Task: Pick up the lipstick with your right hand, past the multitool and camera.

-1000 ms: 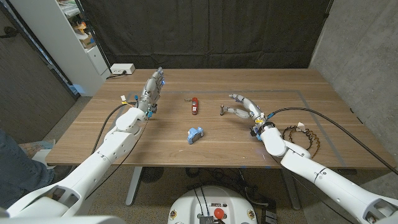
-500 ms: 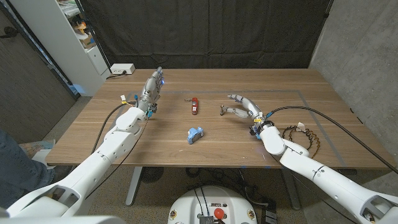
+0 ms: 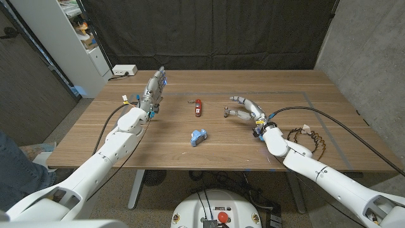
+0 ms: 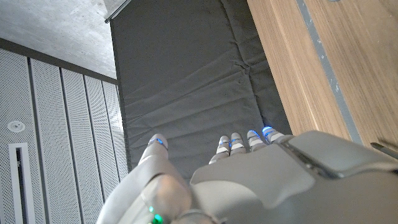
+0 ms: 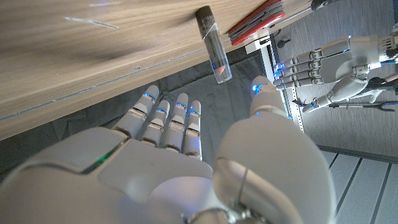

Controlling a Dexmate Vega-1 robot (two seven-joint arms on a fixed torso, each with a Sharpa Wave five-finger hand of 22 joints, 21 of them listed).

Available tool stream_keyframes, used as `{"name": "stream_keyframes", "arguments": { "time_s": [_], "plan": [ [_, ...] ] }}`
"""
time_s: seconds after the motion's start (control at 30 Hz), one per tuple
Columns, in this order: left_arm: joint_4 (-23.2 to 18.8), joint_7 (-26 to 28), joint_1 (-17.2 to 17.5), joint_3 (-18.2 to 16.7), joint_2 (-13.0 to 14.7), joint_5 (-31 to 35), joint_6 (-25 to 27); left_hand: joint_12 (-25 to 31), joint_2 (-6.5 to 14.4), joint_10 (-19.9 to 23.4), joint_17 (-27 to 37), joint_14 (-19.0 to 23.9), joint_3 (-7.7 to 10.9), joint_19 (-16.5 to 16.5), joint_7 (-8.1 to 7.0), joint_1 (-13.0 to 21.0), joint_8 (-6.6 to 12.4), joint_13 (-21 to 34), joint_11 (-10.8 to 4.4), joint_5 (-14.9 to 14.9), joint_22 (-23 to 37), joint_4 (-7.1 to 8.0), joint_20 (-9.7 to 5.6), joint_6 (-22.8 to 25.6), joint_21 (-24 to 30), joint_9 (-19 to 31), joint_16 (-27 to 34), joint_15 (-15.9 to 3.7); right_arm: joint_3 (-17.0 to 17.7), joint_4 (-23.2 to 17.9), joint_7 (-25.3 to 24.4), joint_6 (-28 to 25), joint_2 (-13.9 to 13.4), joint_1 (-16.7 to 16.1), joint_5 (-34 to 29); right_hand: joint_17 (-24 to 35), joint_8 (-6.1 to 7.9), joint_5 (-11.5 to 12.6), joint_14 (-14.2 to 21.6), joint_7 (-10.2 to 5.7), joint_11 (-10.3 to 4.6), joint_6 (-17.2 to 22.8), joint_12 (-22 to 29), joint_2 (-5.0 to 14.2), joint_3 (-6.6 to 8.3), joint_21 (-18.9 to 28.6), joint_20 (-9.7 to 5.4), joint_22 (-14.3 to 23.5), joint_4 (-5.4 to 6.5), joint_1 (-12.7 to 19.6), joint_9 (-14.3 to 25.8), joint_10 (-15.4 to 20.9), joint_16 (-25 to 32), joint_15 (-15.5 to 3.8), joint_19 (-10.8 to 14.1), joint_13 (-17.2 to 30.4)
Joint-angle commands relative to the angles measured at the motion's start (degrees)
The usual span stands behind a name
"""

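Observation:
The lipstick (image 3: pixel 226 114), with a dark base and a clear cap over a red tip, stands on the wooden table (image 3: pixel 278 82) just in front of my right hand (image 3: pixel 249 109). That hand holds nothing; its fingers are spread towards the lipstick (image 5: pixel 213 45), thumb on one side and the other fingers on the other, with a small gap. The red multitool (image 3: pixel 198 106) lies past the lipstick, towards my left hand (image 3: pixel 154 90). A small blue camera (image 3: pixel 199 136) sits nearer the front edge. My left hand is held level with straight fingers, holding nothing.
A coil of brown chain (image 3: pixel 308 140) lies close to my right forearm. A white box (image 3: pixel 124 70) sits at the back left corner. Grey tape lines (image 3: pixel 316 104) mark the table. A shelf (image 3: pixel 85 31) and a person's leg (image 3: pixel 16 158) are at the left.
My right hand has crept a little closer to the lipstick. My left hand, the multitool and the camera have stayed put.

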Motion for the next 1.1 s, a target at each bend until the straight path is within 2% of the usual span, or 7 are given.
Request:
{"name": "stream_keyframes", "arguments": {
  "time_s": [0.03,0.53,1.1],
  "plan": [
    [0.2,0.3,0.1,0.1,-0.2,0.1,0.0,-0.1,0.5,0.2,0.2,-1.9,0.09,-2.0,-0.01,0.3,-0.03,0.3,-0.14,0.0,0.3,-0.36,0.44,0.1,-0.2,0.2,-0.3,-0.30,-0.8,0.0,-0.2,-1.1,-0.1,0.7,-1.1,0.1,0.44,0.3,0.8,-0.10,-0.22,1.0,0.3,-0.17,-0.29,0.1,0.09,0.2,-0.17,0.7,0.2,0.7,0.6,0.07,0.4,0.3],
    [-1.7,1.5,1.6,-0.2,0.2,0.1,0.3,-0.1,0.6,0.2,0.2,-1.8,0.03,-2.1,-0.01,0.3,-0.04,0.3,-0.10,0.0,0.3,-0.40,0.48,0.1,-0.2,0.2,-0.2,-0.37,-1.4,-0.1,-0.1,-1.5,-0.7,1.0,-2.1,0.1,0.69,0.5,1.7,-0.76,-0.86,2.9,0.5,0.19,-0.53,0.1,-0.14,0.2,-0.02,1.4,0.3,2.8,0.7,-0.33,0.8,0.4],
    [-4.0,3.2,3.3,-0.8,1.0,0.1,1.3,-0.1,0.6,0.3,0.2,-1.9,-0.04,-2.3,-0.01,0.2,-0.05,0.3,-0.05,0.0,0.3,-0.45,0.47,0.1,-0.2,0.2,-0.2,-0.35,-2.6,2.3,-0.4,-0.4,0.2,2.7,-3.2,0.1,0.79,0.6,2.9,-1.41,-1.87,4.5,0.4,0.91,-0.63,0.0,-0.42,0.2,0.07,2.4,0.3,4.2,1.0,-0.55,1.0,0.4]
  ]
}}
